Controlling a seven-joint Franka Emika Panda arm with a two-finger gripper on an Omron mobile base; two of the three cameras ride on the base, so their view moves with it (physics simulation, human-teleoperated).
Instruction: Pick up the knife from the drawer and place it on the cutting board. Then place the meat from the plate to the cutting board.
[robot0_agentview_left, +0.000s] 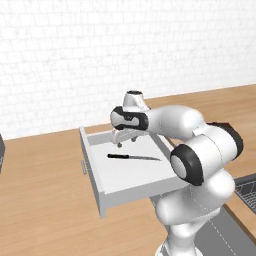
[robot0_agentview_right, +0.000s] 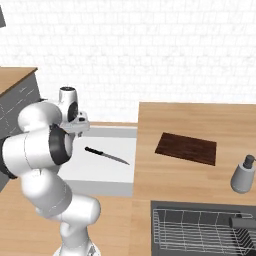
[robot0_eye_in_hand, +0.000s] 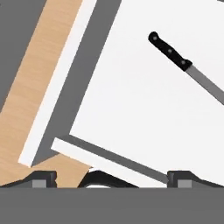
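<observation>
The drawer (robot0_agentview_left: 125, 174) stands pulled out of the wooden counter, light grey and shallow. Inside it lies the knife (robot0_agentview_left: 133, 157), black handle to the left and thin blade to the right, flat on the drawer floor (robot0_agentview_right: 100, 167). My gripper (robot0_agentview_left: 126, 143) hangs open over the rear part of the drawer, above and behind the knife's handle, touching nothing. In the hand view the knife (robot0_eye_in_hand: 170, 52) lies at the upper right, well off from my gripper (robot0_eye_in_hand: 111, 179). The dark brown cutting board (robot0_agentview_right: 186, 148) lies on the counter right of the drawer. The meat and the plate are out of view.
A grey soap dispenser (robot0_agentview_right: 243, 175) stands right of the board. A sink with a wire rack (robot0_agentview_right: 200, 227) is set into the counter in front of it. A white tiled wall (robot0_agentview_left: 125, 50) closes the back. Dark grey cabinet fronts (robot0_agentview_right: 20, 100) stand at the left.
</observation>
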